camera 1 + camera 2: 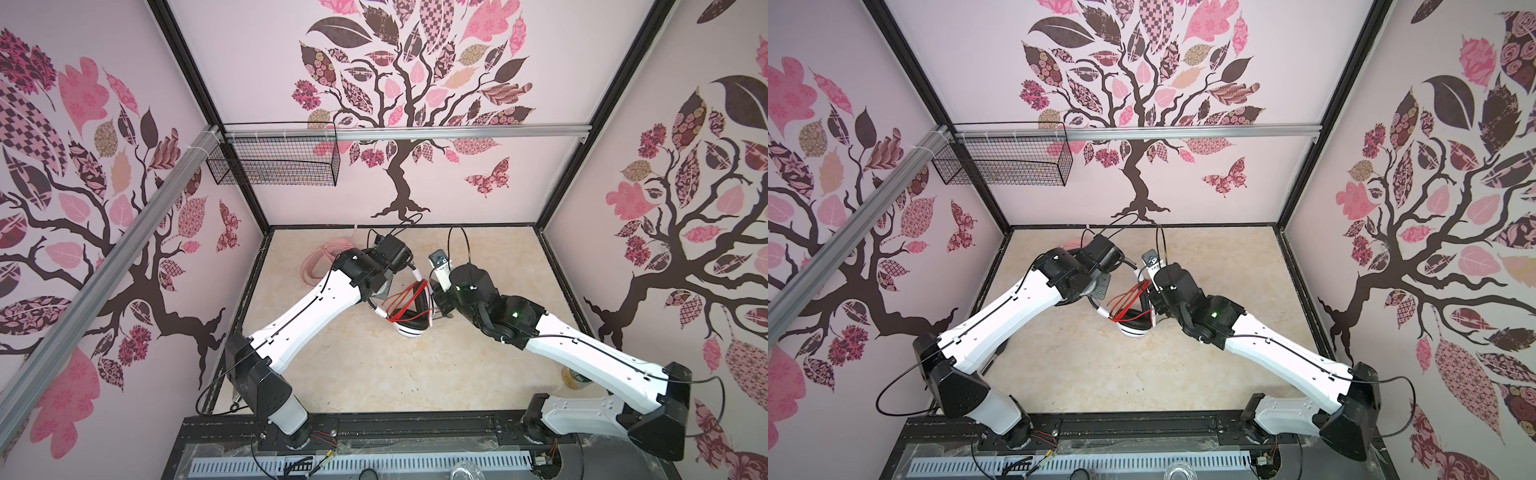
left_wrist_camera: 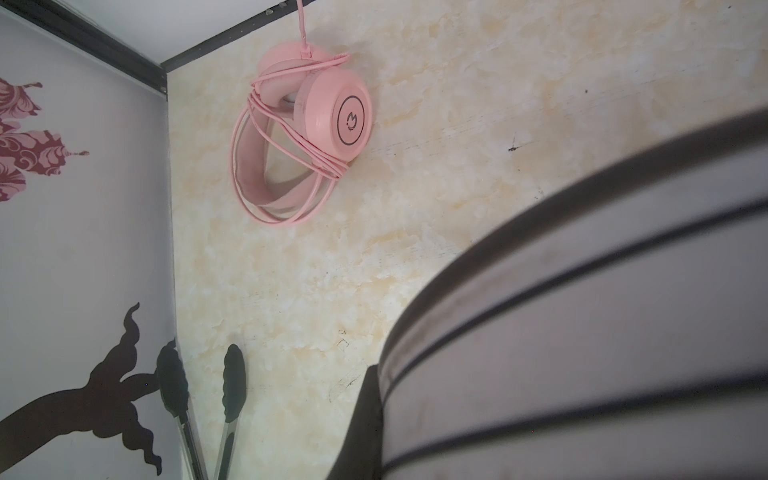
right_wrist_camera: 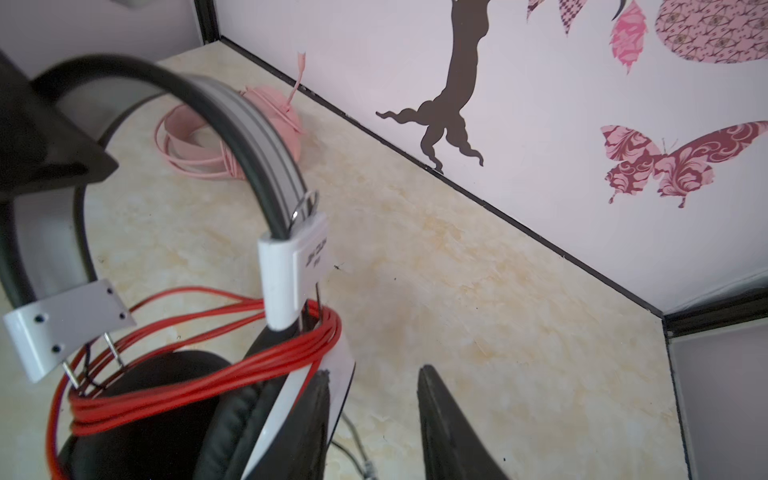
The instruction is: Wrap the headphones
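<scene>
The white headphones (image 1: 409,322) with black ear pads are held up above mid-table, their orange-red cable (image 3: 216,378) wound in several loops between the two cups. My left gripper (image 1: 409,268) is shut on the headband, which fills the left wrist view (image 2: 582,332); one black finger (image 2: 368,415) shows beside it. My right gripper (image 3: 374,372) is open. One of its fingers is near the white ear cup (image 3: 340,365) and the other is free over the table. The pink headphones (image 2: 316,124), wrapped in their pink cable, lie by the back wall, also in a top view (image 1: 320,266).
Black-tipped tongs (image 2: 230,386) lie near the wall by the left arm. A thin grey cable end (image 3: 363,461) lies on the table below my right gripper. A wire basket (image 1: 274,162) hangs on the back rail. A cup (image 1: 571,376) sits under the right arm.
</scene>
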You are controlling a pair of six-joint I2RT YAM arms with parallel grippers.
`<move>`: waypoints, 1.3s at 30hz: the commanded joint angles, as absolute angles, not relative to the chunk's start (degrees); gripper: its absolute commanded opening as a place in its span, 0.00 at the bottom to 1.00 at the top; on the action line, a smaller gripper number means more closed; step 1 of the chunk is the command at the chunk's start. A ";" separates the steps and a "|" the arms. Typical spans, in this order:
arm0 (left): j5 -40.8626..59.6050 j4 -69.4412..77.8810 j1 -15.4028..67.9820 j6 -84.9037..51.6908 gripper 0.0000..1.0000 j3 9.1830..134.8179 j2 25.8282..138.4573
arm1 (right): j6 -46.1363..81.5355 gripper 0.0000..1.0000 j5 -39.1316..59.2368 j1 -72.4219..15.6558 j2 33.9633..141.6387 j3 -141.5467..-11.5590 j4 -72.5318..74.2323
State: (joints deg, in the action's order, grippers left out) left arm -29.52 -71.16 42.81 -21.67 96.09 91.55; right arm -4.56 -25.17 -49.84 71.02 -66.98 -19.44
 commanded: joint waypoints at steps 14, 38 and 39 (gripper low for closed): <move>-29.83 -67.25 42.89 -23.97 0.00 96.07 86.48 | 3.32 0.46 -13.04 -49.33 61.83 -55.69 -17.77; -16.98 -72.69 34.99 -33.77 0.00 106.51 83.80 | 14.01 0.54 6.18 -49.42 49.67 -30.51 -8.86; -17.35 -73.49 34.92 -34.12 0.00 107.25 83.91 | 13.40 0.56 6.31 -49.45 50.15 -30.17 -8.00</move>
